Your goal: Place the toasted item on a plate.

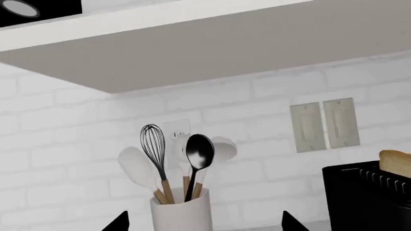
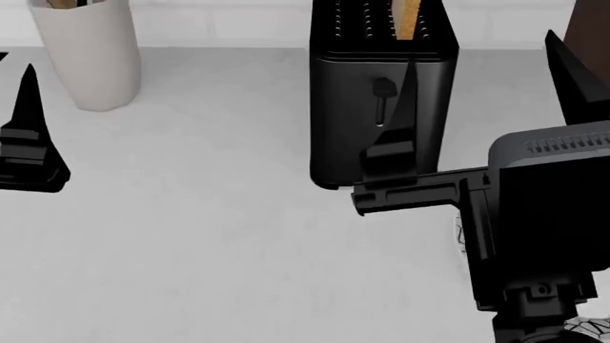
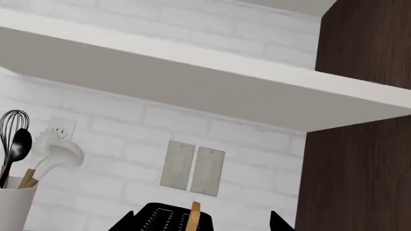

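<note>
The right gripper [image 2: 484, 96] hangs in front of the black toaster [image 2: 381, 93], w/ its two pointy fingers [image 2: 396, 118] spread wide apart. Nothing sits between them. One finger shows in front of the toaster's front face, the other is off to the right by a dark brown cabinet [image 2: 589, 28]; can't tell if either touches. The toast [image 2: 404, 18] stands up in a slot at the toaster top, just past the gripper, not held. The left gripper [image 2: 14, 121] is at the far left over the gray counter [image 2: 191, 236]; its two fingers are spread wide apart. A cream crock [image 2: 88, 53] stands behind it. A bit of the plate [image 2: 583, 327] peeks out at the near right, under the right arm.
</note>
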{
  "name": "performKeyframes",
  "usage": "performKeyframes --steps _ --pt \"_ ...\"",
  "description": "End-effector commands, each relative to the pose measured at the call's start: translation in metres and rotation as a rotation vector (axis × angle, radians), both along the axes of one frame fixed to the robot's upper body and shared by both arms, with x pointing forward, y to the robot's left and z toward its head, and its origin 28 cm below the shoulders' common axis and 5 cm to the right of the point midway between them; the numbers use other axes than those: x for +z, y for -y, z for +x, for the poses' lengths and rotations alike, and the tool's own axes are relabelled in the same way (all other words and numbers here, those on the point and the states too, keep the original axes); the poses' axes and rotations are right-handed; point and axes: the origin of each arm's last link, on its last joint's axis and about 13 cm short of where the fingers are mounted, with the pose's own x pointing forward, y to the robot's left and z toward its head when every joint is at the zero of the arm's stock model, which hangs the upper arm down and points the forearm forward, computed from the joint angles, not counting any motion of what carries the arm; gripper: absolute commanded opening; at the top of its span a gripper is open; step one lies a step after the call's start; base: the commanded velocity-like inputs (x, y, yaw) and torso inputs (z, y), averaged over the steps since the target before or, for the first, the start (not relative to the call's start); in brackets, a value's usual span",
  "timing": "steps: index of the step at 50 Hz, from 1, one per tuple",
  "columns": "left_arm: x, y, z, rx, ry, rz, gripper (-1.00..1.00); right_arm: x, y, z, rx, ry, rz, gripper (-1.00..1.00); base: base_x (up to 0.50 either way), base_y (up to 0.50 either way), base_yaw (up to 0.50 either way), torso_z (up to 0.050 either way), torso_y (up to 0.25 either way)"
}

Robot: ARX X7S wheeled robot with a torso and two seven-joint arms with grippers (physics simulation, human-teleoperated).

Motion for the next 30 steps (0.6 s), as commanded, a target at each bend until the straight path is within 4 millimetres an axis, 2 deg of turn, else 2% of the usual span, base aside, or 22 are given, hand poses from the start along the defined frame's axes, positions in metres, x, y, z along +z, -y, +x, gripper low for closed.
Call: performKeyframes --steps 1,30 --pt "0.0064 -0.0016 -0.0014 0.008 0.009 0.007 1.0 0.0075 0.0013 -0.0025 -0.002 0.018 0.0 1.0 0.16 0.0 0.0 0.0 0.0" --pt "0.0027 -0.0025 -0.0015 0.016 -0.002 0.013 1.0 0.0074 0.0005 -0.004 0.006 0.022 0.004 1.0 0.17 0.0 0.0 0.0 0.001"
